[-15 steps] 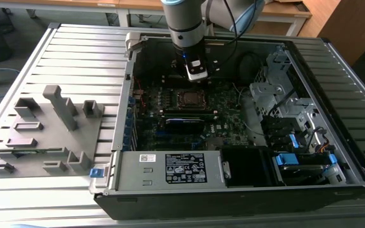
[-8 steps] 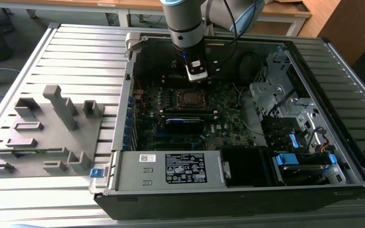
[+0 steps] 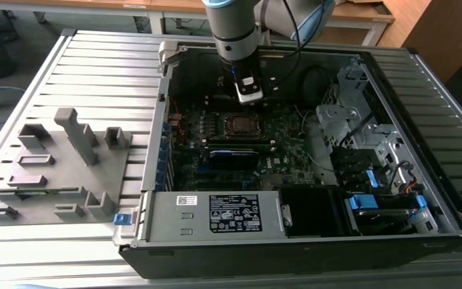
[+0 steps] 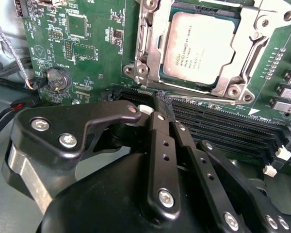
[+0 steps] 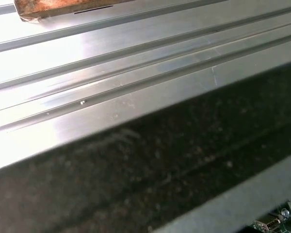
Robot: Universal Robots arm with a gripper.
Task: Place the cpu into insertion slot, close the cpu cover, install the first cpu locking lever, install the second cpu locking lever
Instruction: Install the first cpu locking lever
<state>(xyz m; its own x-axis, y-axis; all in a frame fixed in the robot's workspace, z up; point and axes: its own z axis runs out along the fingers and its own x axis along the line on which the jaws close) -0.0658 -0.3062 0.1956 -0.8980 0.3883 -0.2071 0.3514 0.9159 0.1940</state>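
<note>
while the cpu (image 4: pixel 201 46) sits in the insertion slot (image 4: pixel 208 9) under the lowered cpu cover (image 4: pixel 264 31), we see the gripper (image 4: pixel 164 108) closed tight and empty beside the socket's edge, where a slip could scrape the motherboard (image 4: pixel 87 43).

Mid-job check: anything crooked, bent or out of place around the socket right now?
Nothing stands out. In the second wrist view the cpu sits flat and square in the insertion slot, with the cpu cover lying down evenly around it. The gripper is shut, empty, beside the socket.
</note>
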